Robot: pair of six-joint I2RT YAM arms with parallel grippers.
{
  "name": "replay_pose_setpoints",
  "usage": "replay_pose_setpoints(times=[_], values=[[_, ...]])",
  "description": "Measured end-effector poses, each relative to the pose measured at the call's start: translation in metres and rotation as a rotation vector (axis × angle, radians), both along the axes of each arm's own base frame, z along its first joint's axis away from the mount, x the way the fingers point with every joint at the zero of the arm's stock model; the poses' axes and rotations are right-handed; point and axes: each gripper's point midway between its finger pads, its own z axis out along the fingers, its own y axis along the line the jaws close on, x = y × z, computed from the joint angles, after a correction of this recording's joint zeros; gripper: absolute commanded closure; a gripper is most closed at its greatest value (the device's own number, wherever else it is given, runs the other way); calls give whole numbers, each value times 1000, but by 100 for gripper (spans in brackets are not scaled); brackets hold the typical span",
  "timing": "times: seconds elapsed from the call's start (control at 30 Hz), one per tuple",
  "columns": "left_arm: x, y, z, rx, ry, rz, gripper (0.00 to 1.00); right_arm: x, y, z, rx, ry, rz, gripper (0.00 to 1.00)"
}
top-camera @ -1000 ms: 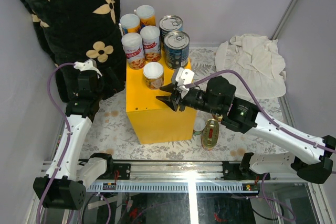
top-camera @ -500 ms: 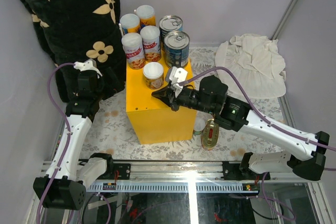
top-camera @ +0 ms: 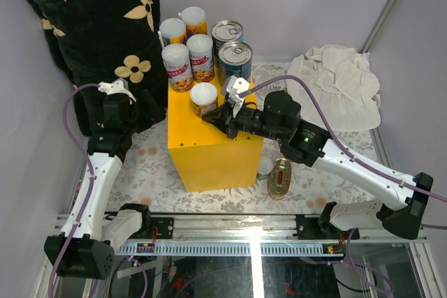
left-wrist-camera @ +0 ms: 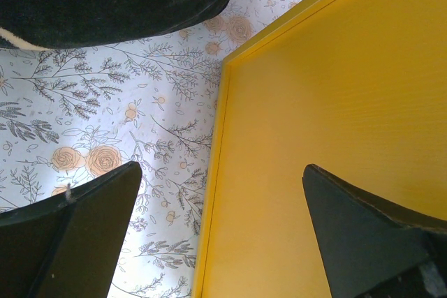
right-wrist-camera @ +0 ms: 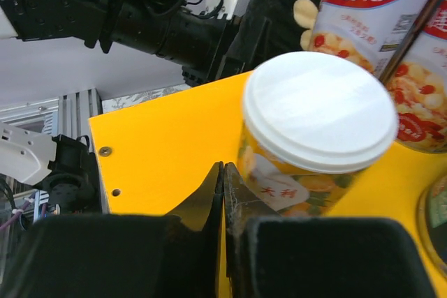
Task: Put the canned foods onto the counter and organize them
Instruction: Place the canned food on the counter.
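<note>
Probably best nudging the short can [right-wrist-camera: 318, 113] low and slow with the right gripper [right-wrist-camera: 223, 172], pressed shut on nothing just beside it, so no tipping on the counter [top-camera: 206, 158].

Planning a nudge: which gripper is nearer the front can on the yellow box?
Right. The right gripper, shut, sits beside the can atop the box; the left gripper hangs open off the box's left side.

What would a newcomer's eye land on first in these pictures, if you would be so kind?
The bright yellow box in the middle, with a cluster of cans standing on its far end. Next, the right end effector, shut, its tips right beside the nearest short white-lidded can on the box top. A big black flower-patterned pillow looms at the far left.
</note>
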Motion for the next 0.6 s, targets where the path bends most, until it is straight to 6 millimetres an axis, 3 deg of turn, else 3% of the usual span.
replay_pose_setpoints(times=[0.6], values=[[0, 0, 0, 4, -1, -2, 0, 33, 2, -10, 16, 77, 30, 100]])
